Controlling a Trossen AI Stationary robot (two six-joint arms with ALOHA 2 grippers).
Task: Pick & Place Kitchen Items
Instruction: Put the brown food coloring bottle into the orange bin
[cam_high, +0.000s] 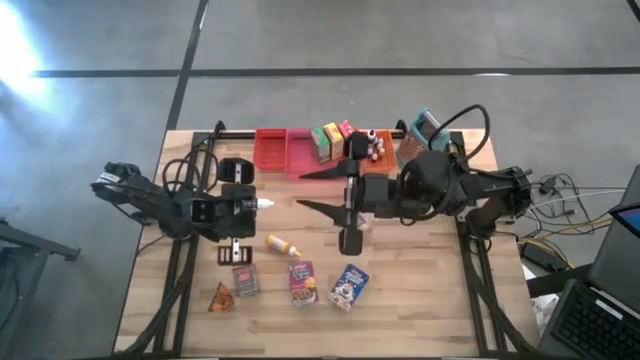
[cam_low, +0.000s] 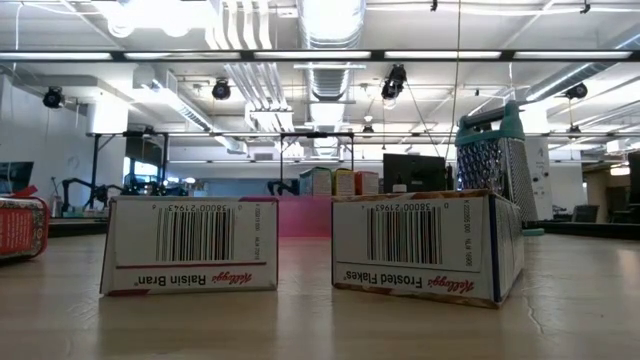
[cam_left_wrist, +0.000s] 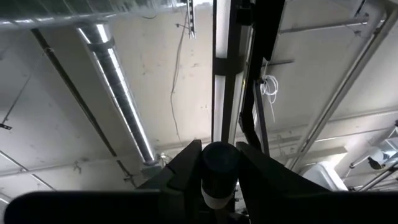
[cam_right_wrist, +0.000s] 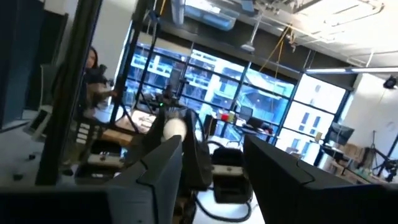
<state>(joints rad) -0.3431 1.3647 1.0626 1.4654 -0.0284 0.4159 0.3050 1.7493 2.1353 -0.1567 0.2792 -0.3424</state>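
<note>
While the high view shows only a white tip at the left gripper (cam_high: 252, 205), the left wrist view shows its fingers (cam_left_wrist: 186, 165) pinching a white-capped bottle (cam_left_wrist: 219, 171), pointed up at the ceiling. That gripper sits left of the table's (cam_high: 430, 310) centre. Facing it near the centre, the right gripper (cam_high: 310, 190) has its fingers partly open, nothing between them. Toward the near edge lie a yellow bottle (cam_high: 282, 244), a purple box (cam_high: 303, 282), a blue box (cam_high: 349, 285) and an orange wedge (cam_high: 220, 297). Only the low view reads their labels: Raisin Bran (cam_low: 190, 245) and Frosted Flakes (cam_low: 425, 245). Along the far edge, more small boxes (cam_high: 330, 140) stand in the pink tray (cam_high: 272, 150).
</note>
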